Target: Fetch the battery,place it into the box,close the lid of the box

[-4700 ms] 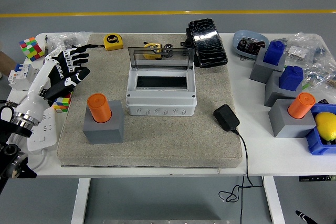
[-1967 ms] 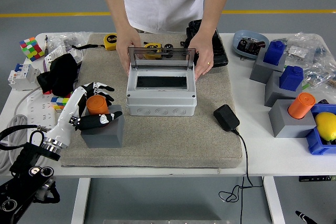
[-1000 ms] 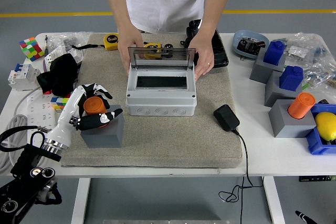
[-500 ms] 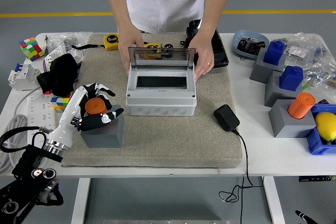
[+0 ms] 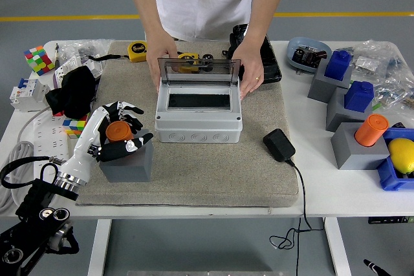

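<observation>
Barely shifted since a moment ago, the left hand [image 5: 115, 132] stays curled around the orange battery [image 5: 118, 131] in its grey holder [image 5: 127, 161] on the beige mat [image 5: 194, 172]; no writing is legible.

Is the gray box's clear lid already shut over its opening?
No: the clear lid stands upright at the back of the gray box, held at both ends by the person's hands, leaving the opening uncovered.

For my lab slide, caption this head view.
Left robot hand closes on the orange battery in its grey holder while a person steadies the open box.
</observation>
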Available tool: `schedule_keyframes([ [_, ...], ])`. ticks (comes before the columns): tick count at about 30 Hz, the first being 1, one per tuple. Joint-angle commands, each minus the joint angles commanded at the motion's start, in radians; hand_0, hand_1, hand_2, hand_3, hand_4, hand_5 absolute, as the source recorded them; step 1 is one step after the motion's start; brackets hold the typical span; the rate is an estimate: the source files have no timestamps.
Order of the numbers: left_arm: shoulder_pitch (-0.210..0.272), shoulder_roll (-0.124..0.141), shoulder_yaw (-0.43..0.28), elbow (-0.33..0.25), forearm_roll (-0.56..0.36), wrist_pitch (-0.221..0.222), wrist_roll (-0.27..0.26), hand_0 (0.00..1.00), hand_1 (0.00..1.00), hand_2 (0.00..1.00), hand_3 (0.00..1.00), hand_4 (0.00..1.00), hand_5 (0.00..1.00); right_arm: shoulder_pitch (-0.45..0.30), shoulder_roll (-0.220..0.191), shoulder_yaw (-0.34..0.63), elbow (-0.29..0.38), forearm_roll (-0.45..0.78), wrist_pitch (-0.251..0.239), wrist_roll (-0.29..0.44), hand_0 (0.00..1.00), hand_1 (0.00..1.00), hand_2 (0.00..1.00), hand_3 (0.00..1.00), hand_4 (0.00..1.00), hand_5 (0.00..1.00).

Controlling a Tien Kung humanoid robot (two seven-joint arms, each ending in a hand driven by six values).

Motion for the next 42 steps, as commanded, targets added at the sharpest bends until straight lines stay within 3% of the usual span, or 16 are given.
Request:
schedule_keyframes([
  [11,0.001,-0.003,0.011,0.001,-0.012,-0.004,0.002,0.198,0.326,0.377,0.527,0.905,0.002,-0.001,0.001,-0.001,0.0,0.001,-0.001,0.0,0.653,0.673,0.69,0.583,0.955,0.555],
  [12,0.001,-0.003,0.012,0.002,-0.014,-0.005,0.003,0.126,0.266,0.348,0.51,0.903,0.002,-0.001,0.001,-0.001,0.0,0.001,-0.001,0.0,0.653,0.673,0.69,0.582,0.954,0.556],
  [17,0.0,-0.006,0.017,0.008,-0.022,-0.006,0.005,0.126,0.266,0.348,0.51,0.903,0.002,-0.001,0.0,-0.003,0.0,0.002,-0.001,0.0,0.653,0.673,0.69,0.582,0.954,0.556],
  [18,0.0,-0.006,0.018,0.009,-0.023,-0.005,0.004,0.095,0.184,0.309,0.481,0.904,0.002,-0.001,0.0,-0.004,0.0,0.003,-0.001,0.0,0.653,0.672,0.69,0.582,0.954,0.557],
  [23,-0.004,-0.008,0.027,0.017,-0.03,-0.001,-0.002,0.095,0.184,0.309,0.481,0.904,0.002,0.0,0.001,-0.004,0.0,0.004,-0.001,0.0,0.653,0.672,0.69,0.582,0.954,0.557],
  [24,-0.006,-0.009,0.028,0.019,-0.032,-0.001,-0.004,0.065,0.093,0.255,0.404,0.899,0.002,0.0,0.001,-0.004,0.0,0.004,-0.001,0.0,0.653,0.672,0.69,0.582,0.954,0.558],
  [29,-0.012,-0.012,0.036,0.027,-0.038,0.008,-0.017,0.065,0.093,0.255,0.404,0.899,0.002,0.0,0.001,-0.005,0.0,0.005,-0.001,0.0,0.653,0.672,0.69,0.582,0.954,0.558],
  [30,-0.013,-0.013,0.038,0.029,-0.039,0.009,-0.018,0.048,0.057,0.199,0.317,0.858,0.002,0.0,0.001,-0.006,0.0,0.005,-0.001,0.0,0.653,0.671,0.69,0.582,0.954,0.557],
  [42,-0.022,-0.014,0.048,0.027,-0.038,0.016,-0.025,0.044,0.037,0.162,0.266,0.845,0.002,-0.001,0.0,-0.008,0.0,0.007,-0.002,0.0,0.653,0.673,0.69,0.582,0.954,0.557],
])
